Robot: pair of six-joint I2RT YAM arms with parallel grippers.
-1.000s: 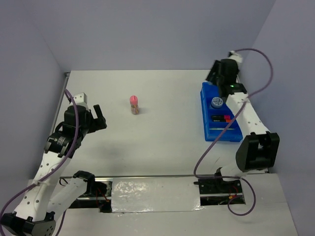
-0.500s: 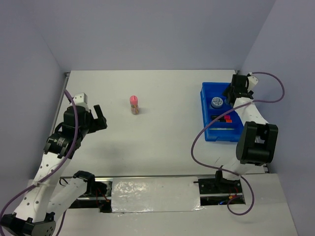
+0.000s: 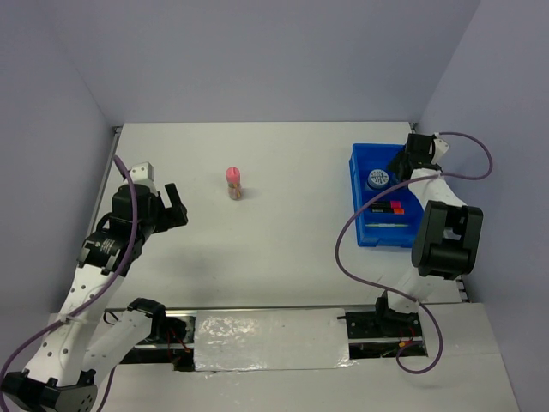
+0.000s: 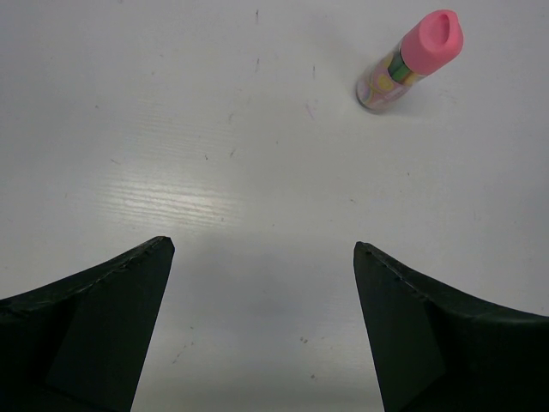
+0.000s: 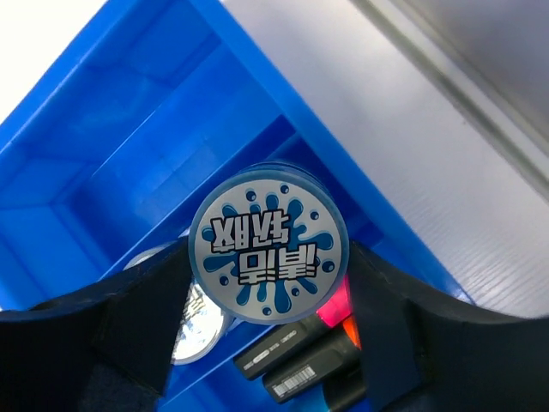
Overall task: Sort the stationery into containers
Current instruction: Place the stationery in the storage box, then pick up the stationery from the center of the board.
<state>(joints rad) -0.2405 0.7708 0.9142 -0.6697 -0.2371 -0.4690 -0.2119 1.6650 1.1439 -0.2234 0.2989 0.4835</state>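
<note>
Releasing a round tub from between its jaws, your right gripper hangs over the blue tray. Your left gripper stands wide open, the pink-topped tube ahead of its right jaw.

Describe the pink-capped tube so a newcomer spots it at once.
On the white table, look left of the blue tray. The pink-capped tube stands upright near the table's middle. No other stationery stands on the tabletop, and its cap is bright pink.
</note>
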